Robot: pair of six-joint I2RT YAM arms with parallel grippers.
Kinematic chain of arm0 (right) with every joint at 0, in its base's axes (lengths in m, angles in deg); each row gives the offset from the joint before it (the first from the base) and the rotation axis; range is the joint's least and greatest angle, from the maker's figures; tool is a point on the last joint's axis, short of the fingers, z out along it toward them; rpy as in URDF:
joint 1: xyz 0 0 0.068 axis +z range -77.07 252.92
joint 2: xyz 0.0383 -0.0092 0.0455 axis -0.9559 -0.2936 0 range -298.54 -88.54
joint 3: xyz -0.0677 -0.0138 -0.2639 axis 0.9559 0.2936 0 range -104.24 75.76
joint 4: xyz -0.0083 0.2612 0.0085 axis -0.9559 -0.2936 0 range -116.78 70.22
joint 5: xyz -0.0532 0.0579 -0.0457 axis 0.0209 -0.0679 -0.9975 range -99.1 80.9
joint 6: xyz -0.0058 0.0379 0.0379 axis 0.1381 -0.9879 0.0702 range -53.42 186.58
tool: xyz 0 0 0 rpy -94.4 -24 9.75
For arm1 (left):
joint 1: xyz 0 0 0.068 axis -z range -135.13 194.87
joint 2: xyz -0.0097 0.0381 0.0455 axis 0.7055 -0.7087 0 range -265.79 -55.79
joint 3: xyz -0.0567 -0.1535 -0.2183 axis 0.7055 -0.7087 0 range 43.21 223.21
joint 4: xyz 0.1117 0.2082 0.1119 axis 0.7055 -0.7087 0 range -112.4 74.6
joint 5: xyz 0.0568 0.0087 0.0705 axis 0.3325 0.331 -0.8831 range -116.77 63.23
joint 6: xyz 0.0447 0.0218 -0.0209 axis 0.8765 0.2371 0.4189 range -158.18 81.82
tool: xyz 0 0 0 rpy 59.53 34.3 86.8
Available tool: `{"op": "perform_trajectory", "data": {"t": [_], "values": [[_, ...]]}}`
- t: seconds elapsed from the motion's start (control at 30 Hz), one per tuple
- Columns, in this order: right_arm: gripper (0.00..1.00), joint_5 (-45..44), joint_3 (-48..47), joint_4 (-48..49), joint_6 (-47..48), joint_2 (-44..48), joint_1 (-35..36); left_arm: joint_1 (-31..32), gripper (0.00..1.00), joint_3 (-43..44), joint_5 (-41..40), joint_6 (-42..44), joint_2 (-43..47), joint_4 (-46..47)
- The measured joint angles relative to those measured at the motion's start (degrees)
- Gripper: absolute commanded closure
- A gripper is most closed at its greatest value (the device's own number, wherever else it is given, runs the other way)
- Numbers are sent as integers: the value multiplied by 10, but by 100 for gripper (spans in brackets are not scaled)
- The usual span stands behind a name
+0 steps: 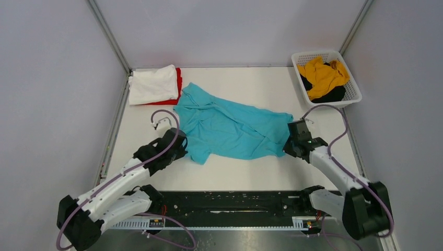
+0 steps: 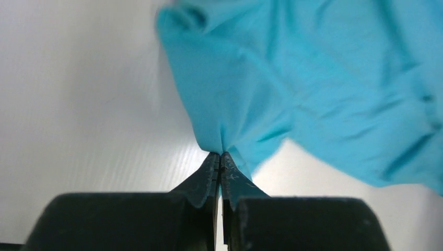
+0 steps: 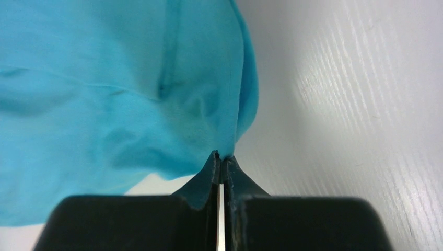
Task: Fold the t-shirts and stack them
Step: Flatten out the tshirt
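The turquoise t-shirt (image 1: 230, 125) lies crumpled and stretched across the middle of the table. My left gripper (image 1: 184, 143) is shut on its near left edge; the left wrist view shows the cloth (image 2: 292, 78) pinched between the closed fingertips (image 2: 209, 172). My right gripper (image 1: 288, 137) is shut on its right edge; the right wrist view shows the cloth (image 3: 120, 89) held at the closed tips. A folded white t-shirt (image 1: 152, 83) lies on a folded red t-shirt (image 1: 178, 83) at the far left. The mustard-yellow t-shirt (image 1: 324, 76) and the black t-shirt (image 1: 330, 95) lie in the basket.
The white lattice basket (image 1: 351, 78) stands at the far right corner. Grey walls with metal rails enclose the table (image 1: 245, 172) on three sides. A black rail between the arm bases runs along the near edge.
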Motion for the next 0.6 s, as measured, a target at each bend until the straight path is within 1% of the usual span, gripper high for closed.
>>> {"op": "perform_trajectory", "data": {"t": [0.13,0.3,0.43,0.6], "values": [[100,0,-19,-24,10,130,0,0,100,76,-16,16,73,-11],[100,3,-111,-75,19,239,0,1,100,191,-29,54,150,-1],[100,3,-195,-104,23,300,0,1,100,282,-31,93,181,8],[100,12,-292,-125,27,359,0,1,100,420,-5,151,175,18]]}}
